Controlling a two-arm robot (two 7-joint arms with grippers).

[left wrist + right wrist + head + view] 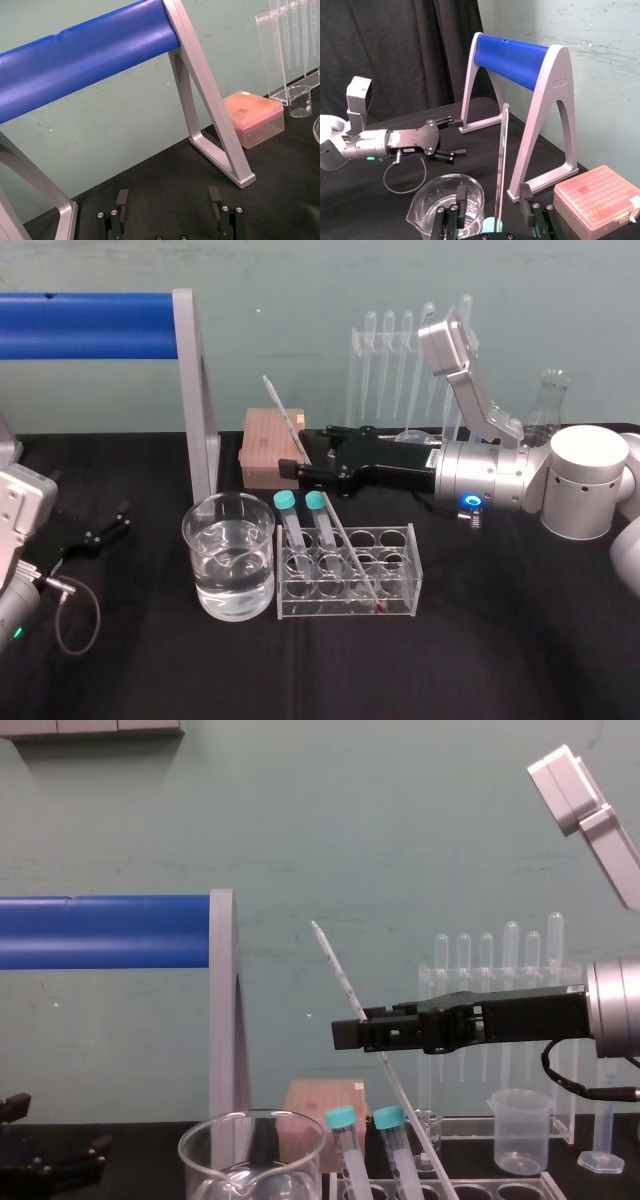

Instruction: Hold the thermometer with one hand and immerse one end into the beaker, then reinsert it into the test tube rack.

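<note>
Black cloth over the table, pale green wall behind. Mid-table, the test tube rack (395,570), two teal-capped tubes in its left-hand holes. Just beside the rack's left end, the beaker (205,575), partly filled with clear liquid. Behind the rack, a pink tip box (268,445).

Planted in the rack, the thermometer (284,416): red tip down near the rack's front right, long axis tilted, upper end leaning back and to the left, high above the rack. In the chest view, the thermometer (340,980) at the same slant.

Above the rack, reaching in level from its right side, the right gripper (305,454), fingers spread, the thermometer in the gap between them roughly midway up its length. In the right wrist view, the right gripper (493,190) with one finger (462,192) on each side of the thermometer (501,165), neither plainly touching it. Not yet pinched, by the look of it.

Well to the left of the rack, beyond the beaker, the left gripper (122,518), down near the cloth, fingers splayed, holding nothing, idle.

Judged step: closing on the thermometer before lifting it clear of the rack. Best squeezed across the slanted axis, not along it, then drawn upward along that slant to spare the glass. Short carry afterwards, leftward from the rack to the beaker. Right arm by far the nearer.
</note>
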